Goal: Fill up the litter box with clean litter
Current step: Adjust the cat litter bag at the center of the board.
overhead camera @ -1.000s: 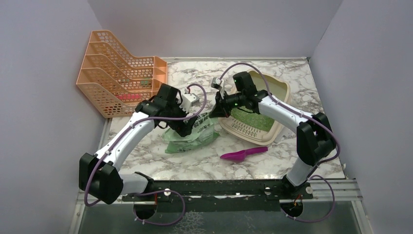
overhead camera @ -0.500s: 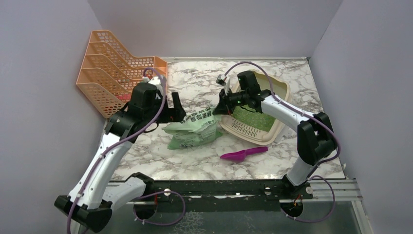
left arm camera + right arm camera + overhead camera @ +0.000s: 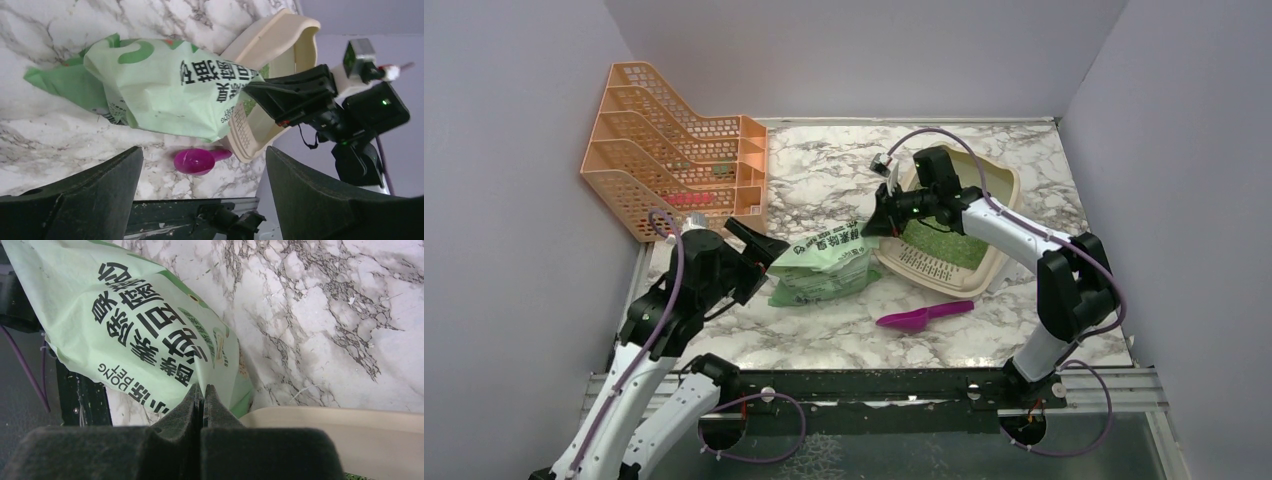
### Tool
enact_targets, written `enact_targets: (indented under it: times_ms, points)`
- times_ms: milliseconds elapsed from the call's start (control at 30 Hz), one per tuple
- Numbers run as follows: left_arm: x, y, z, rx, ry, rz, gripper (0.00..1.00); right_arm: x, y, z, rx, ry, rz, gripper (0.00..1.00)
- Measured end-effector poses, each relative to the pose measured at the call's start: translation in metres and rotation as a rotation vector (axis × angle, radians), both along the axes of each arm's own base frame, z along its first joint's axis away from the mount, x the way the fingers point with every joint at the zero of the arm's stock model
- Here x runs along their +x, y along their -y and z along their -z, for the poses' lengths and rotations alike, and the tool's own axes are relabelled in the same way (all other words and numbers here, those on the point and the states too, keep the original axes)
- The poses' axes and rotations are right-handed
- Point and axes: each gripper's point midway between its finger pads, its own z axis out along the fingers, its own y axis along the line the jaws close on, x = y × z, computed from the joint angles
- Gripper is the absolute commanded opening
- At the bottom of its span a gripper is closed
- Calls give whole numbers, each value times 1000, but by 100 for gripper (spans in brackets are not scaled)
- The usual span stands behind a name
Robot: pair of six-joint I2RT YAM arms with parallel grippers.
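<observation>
The beige litter box sits at the right rear of the table with a patch of green litter inside. The green bag of clean litter lies just left of it, its top corner raised against the box rim. My right gripper is shut on that raised corner; in the right wrist view its jaws pinch the bag's edge beside the box rim. My left gripper is open and empty, left of the bag and clear of it. In the left wrist view the bag lies ahead of its fingers.
A magenta scoop lies on the marble in front of the litter box and shows in the left wrist view. An orange mesh file rack stands at the rear left. Walls close in the table on three sides.
My left gripper has risen clear of the bag. The right gripper has stayed on the bag's corner.
</observation>
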Motion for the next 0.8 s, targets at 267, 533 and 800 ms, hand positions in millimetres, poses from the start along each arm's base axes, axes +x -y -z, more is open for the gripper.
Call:
enact_targets:
  times_ms: [267,533,800]
  points:
    - [23,10,38,-147,-89,-124,89,-3,1,-1,1,-4,5,1]
    - [57,13,40,-179,-65,-211,70,-2,3,-1,-7,-2,22,1]
    - [61,15,61,-214,-104,-246,58,-3,4,-2,-9,-2,26,1]
